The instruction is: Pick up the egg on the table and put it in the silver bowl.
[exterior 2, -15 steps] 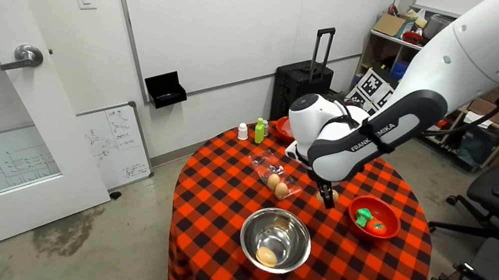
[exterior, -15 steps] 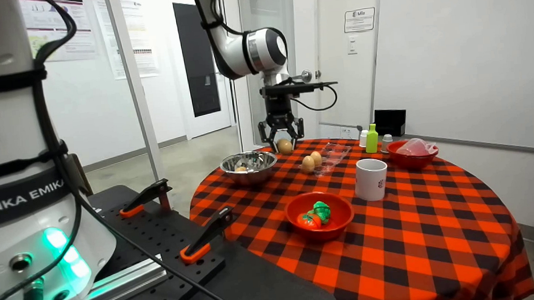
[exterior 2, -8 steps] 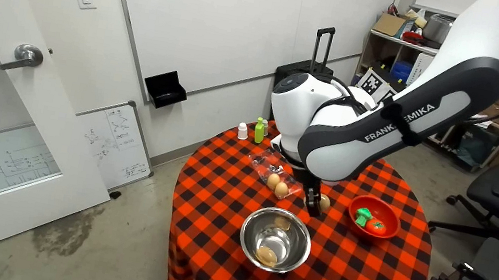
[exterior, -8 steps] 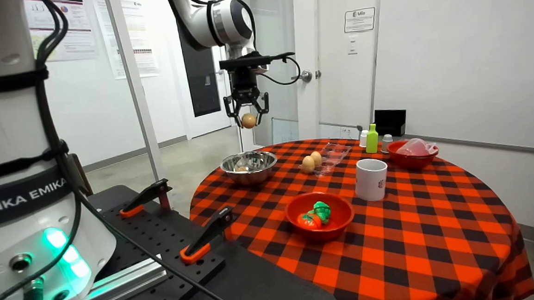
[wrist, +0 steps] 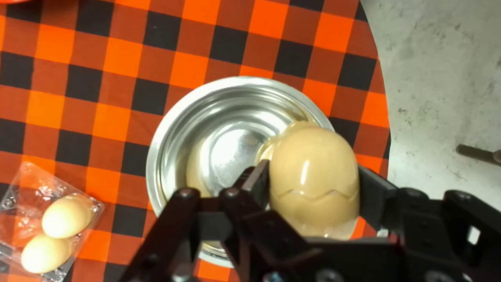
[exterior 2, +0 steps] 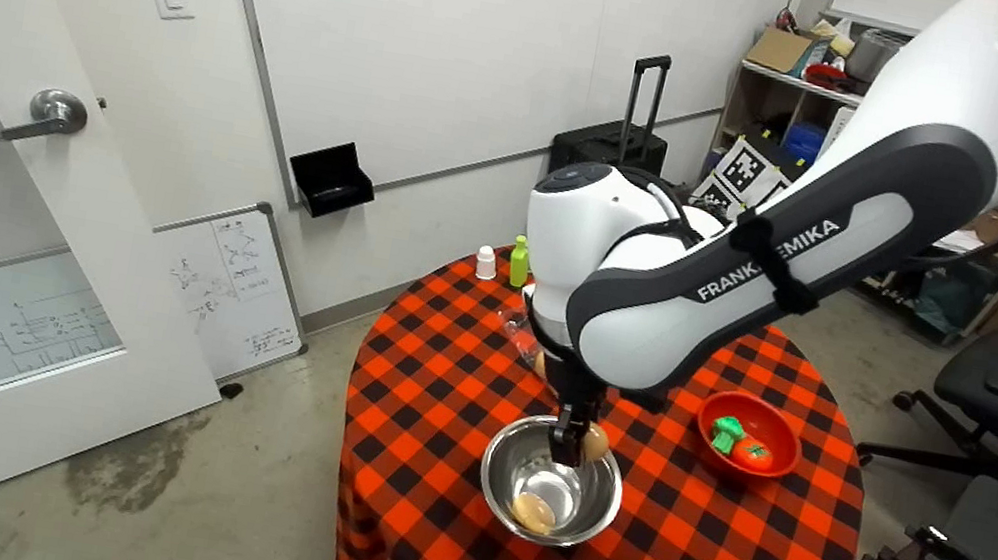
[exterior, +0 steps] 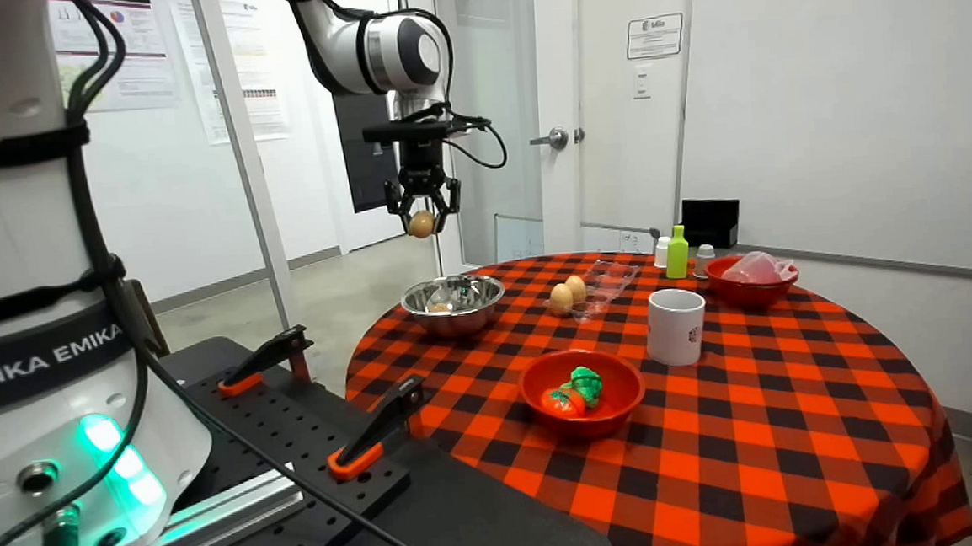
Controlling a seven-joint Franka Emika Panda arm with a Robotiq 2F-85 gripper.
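Beside the silver bowl a second ago, the gripper and the egg now hang over it, both also higher than at that earlier moment.

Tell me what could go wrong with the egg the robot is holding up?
The held egg hangs higher than the silver bowl and overlaps its edge in the wrist view, so if the gripper lets go now, it might hit the edge and roll away. It could also bump the second egg lying inside. And if that zigzag line is a seam, a hard landing might pop it apart.
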